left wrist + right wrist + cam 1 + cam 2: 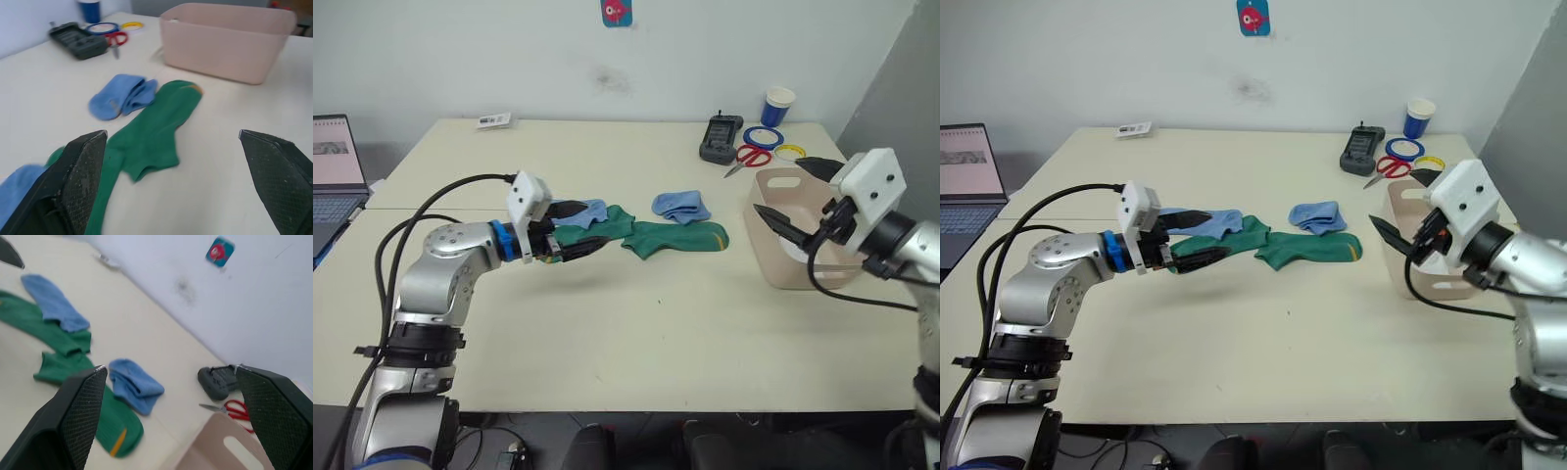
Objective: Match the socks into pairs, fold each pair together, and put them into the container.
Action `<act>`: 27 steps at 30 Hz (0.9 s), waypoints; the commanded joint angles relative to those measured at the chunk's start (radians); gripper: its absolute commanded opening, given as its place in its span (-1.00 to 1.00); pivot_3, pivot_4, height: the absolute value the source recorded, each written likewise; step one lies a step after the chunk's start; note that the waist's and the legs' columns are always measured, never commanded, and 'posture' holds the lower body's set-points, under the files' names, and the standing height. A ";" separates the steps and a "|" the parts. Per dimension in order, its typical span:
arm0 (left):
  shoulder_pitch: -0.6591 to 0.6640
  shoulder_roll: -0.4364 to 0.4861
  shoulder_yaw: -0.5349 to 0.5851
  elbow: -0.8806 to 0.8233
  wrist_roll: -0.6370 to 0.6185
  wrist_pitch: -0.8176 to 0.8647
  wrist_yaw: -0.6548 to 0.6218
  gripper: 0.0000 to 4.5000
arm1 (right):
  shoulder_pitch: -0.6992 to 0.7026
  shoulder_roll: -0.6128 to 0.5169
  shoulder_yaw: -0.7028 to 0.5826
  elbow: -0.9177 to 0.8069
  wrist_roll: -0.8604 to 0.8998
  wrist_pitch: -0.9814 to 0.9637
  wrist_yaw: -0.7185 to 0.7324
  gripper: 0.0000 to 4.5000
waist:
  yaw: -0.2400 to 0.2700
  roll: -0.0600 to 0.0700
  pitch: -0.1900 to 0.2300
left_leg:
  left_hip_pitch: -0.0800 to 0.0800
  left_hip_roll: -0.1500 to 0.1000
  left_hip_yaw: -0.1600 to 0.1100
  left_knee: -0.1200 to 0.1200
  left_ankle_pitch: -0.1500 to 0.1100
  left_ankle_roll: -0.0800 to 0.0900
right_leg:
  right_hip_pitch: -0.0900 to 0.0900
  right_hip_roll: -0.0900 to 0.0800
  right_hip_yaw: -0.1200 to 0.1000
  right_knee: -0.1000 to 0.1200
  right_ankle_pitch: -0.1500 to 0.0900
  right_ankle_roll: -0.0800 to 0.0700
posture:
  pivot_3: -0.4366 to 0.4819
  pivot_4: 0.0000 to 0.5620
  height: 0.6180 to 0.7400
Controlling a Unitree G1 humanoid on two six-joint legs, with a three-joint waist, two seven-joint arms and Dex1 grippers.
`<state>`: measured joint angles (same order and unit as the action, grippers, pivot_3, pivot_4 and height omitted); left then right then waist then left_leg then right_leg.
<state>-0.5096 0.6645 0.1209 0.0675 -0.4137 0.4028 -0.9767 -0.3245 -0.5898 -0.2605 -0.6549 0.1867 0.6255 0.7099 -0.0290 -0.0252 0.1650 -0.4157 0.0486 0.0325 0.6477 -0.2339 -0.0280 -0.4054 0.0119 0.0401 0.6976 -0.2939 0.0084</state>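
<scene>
While the socks lie mid-table, sorting is judged part done: something white is glimpsed in the container (790, 227) at right of the left eye frame, probably the white pair.

Left eye: left gripper (576, 229) is moving well above the near green sock (599, 231) left of centre, fingers parted, nothing gripped; likely heading for a pick. Far green sock (677, 238) is at centre, touching the near one. One blue sock (588, 210) is partly hidden behind the left gripper; the other blue sock (681, 206) is bunched just above the far green. Right gripper (794, 200) is over the container, wide open, empty, moving away.

Right eye: same layout is seen.

Left wrist: both fingers (80, 178) are spread at the lower corners, green sock between them, container at upper right.

Right wrist: fingers (80, 412) are wide apart, container rim at bottom right.
</scene>
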 commanded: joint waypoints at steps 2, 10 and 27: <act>0.238 0.000 0.142 -0.025 0.038 -0.068 0.130 1.00 | 0.281 0.120 0.075 -0.132 0.023 -0.071 -0.081 0.99 | -0.002 -0.002 -0.004 | 0.001 0.000 0.000 -0.002 0.000 0.000 | 0.000 -0.003 0.000 0.000 -0.001 -0.001 | -0.05 -0.47 0.87; 0.303 0.005 0.089 -0.018 0.035 -0.131 0.033 1.00 | 0.368 0.078 0.120 -0.139 0.044 -0.131 -0.062 0.99 | 0.002 -0.006 -0.003 | 0.002 -0.002 0.001 0.000 -0.002 0.004 | 0.002 -0.005 -0.001 0.000 0.000 0.002 | -0.05 -0.47 0.87; 0.081 -0.159 -0.086 0.190 0.137 -0.247 0.074 1.00 | 0.336 -0.009 0.228 -0.171 0.043 -0.037 -0.109 0.99 | -0.001 -0.007 -0.003 | 0.001 -0.001 -0.001 0.000 -0.002 0.004 | 0.001 0.003 -0.001 0.000 0.000 0.001 | -0.05 -0.47 0.87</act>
<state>-0.4032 0.5139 0.0425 0.2282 -0.3012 0.2000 -0.9231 0.0256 -0.5896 -0.0173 -0.7753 0.2200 0.5750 0.6205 -0.0295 -0.0318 0.1618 -0.4147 0.0470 0.0319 0.6477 -0.2356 -0.0239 -0.4045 0.0148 0.0394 0.6980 -0.2940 0.0091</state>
